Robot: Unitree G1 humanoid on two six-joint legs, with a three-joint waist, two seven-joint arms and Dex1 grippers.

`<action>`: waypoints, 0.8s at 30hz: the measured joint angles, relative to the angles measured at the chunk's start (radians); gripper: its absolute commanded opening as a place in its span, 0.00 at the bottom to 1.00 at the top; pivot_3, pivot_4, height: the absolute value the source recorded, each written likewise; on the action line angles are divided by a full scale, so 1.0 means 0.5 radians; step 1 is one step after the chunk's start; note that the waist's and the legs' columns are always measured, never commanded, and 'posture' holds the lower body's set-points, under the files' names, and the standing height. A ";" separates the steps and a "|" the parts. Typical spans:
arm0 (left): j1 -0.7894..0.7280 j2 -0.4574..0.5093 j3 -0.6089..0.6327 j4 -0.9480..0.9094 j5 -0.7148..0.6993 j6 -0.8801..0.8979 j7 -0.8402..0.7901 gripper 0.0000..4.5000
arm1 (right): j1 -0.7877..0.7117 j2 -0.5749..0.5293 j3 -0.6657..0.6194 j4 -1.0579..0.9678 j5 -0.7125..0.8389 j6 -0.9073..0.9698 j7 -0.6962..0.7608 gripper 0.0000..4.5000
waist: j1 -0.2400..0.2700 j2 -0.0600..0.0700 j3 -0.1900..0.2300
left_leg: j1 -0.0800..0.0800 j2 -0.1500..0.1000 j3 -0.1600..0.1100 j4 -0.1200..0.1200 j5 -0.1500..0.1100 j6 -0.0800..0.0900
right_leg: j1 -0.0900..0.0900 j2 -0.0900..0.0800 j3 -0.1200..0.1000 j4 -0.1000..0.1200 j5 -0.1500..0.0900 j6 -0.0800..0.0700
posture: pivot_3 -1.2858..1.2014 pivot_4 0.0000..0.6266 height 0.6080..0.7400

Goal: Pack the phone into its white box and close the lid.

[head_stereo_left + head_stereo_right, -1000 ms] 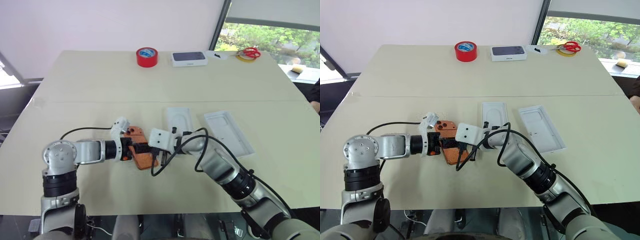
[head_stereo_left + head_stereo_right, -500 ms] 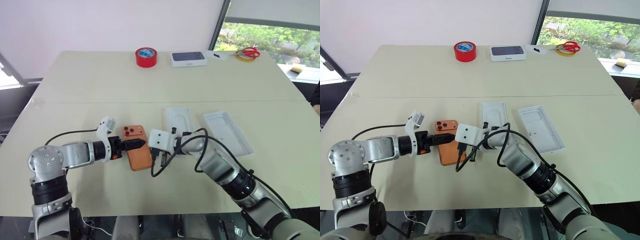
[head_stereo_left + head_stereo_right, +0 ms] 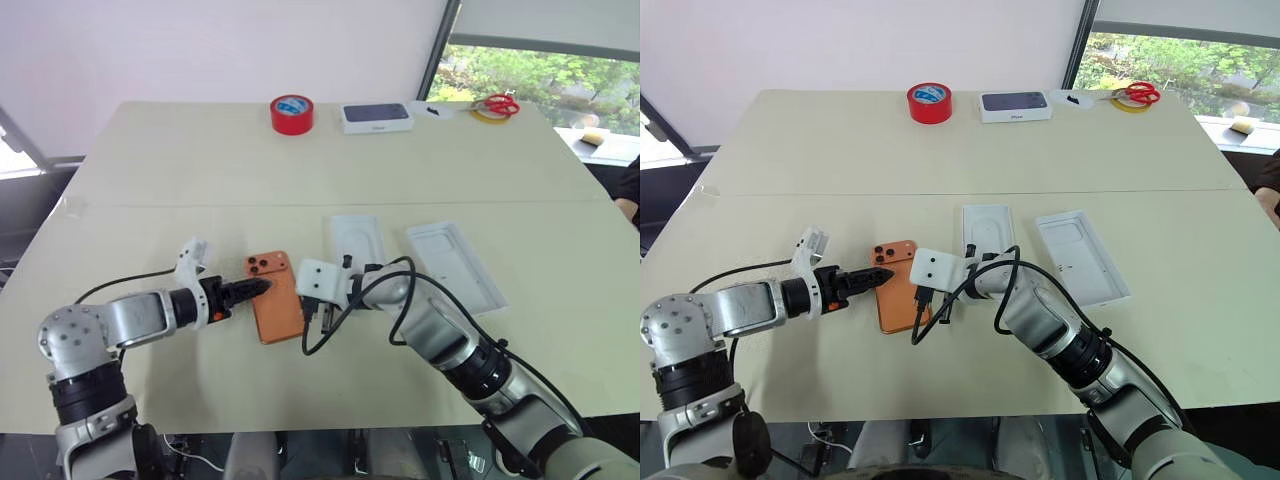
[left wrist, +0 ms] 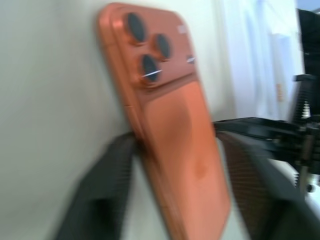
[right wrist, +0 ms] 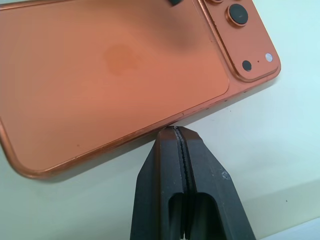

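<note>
Phone (image 3: 276,310): you can see it lying back-up on the worktop (image 3: 200,170), camera block toward the far side, near the front edge between the two arms. Its right long edge is partly covered in the head views by the white housing of the right wrist. The right gripper (image 5: 180,131) has its fingers pressed together, tips right against that long edge; whether they actually touch it is hard to say. The left gripper (image 3: 880,278) comes in from the phone's left; its fingers are part open, with their tips above the phone's left edge near the camera block, not clamped on it.

Just beyond the right wrist lies a white box piece (image 3: 357,238), and to its right, apart from it, another white tray (image 3: 457,265) with a phone-shaped recess; which is lid and which is base you cannot make out.

At the far edge sit a red tape roll (image 3: 294,113), a dark-topped white box (image 3: 378,117) with unreadable print, and red-handled scissors (image 3: 499,104).
</note>
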 measured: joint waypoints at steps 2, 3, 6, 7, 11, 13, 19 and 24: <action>-0.002 -0.003 0.032 0.013 -0.076 -0.030 -0.021 0.04 | 0.000 -0.001 -0.003 0.000 0.000 0.000 -0.001 0.00 | 0.001 0.000 0.000 | 0.000 0.000 0.000 0.000 0.000 0.000 | 0.000 0.000 0.000 0.000 0.000 0.000 | 0.52 0.24 0.93; -0.024 -0.003 0.031 0.007 -0.112 -0.038 -0.025 0.04 | -0.001 -0.003 -0.002 0.002 -0.001 0.002 -0.001 0.00 | 0.005 -0.001 -0.001 | 0.003 0.001 -0.001 0.000 0.000 0.000 | 0.004 0.000 -0.001 -0.001 0.000 0.000 | 0.52 0.24 0.93; -0.018 -0.002 0.027 0.024 -0.177 -0.077 0.022 0.04 | -0.001 -0.003 0.001 0.003 -0.001 0.004 -0.003 0.00 | 0.001 -0.001 -0.001 | 0.004 0.001 -0.001 -0.001 0.000 0.000 | 0.006 0.000 -0.002 -0.005 0.001 -0.002 | 0.52 0.24 0.93; -0.015 -0.002 0.024 0.038 -0.209 -0.096 0.046 0.04 | -0.001 -0.004 0.000 0.002 -0.001 0.005 -0.004 0.00 | 0.001 -0.001 -0.001 | 0.004 0.001 -0.001 -0.002 0.000 0.000 | 0.006 0.000 -0.002 -0.006 0.001 -0.002 | 0.52 0.24 0.93; -0.004 0.016 -0.018 0.074 -0.337 -0.188 0.143 0.04 | -0.001 -0.009 -0.002 0.000 -0.002 0.005 -0.011 0.00 | 0.002 -0.001 -0.001 | 0.004 0.001 -0.001 -0.003 0.000 0.000 | 0.006 0.000 -0.001 -0.007 0.001 -0.002 | 0.52 0.24 0.93; -0.001 0.025 -0.053 0.103 -0.447 -0.257 0.212 0.04 | 0.007 -0.010 -0.018 -0.007 0.004 0.020 -0.019 0.00 | 0.002 -0.001 -0.001 | 0.004 0.001 -0.001 -0.002 0.000 0.000 | 0.006 0.000 -0.001 -0.007 0.002 -0.002 | 0.52 0.24 0.93; -0.081 0.106 -0.225 0.183 -0.768 -0.541 0.406 0.04 | 0.071 -0.095 -0.314 -0.203 0.159 0.113 -0.016 0.00 | 0.017 -0.003 0.002 | -0.006 0.000 -0.002 -0.002 0.000 0.000 | 0.003 -0.001 -0.002 -0.009 0.002 -0.002 | 0.52 0.24 0.93; -0.338 0.054 -0.411 0.237 -0.846 -0.738 0.424 0.04 | 0.214 -0.206 -0.674 -0.473 0.339 0.081 -0.017 0.00 | 0.055 -0.003 0.002 | -0.009 -0.002 -0.001 -0.003 0.000 0.000 | 0.007 0.001 -0.003 -0.013 0.002 -0.002 | 0.52 0.24 0.93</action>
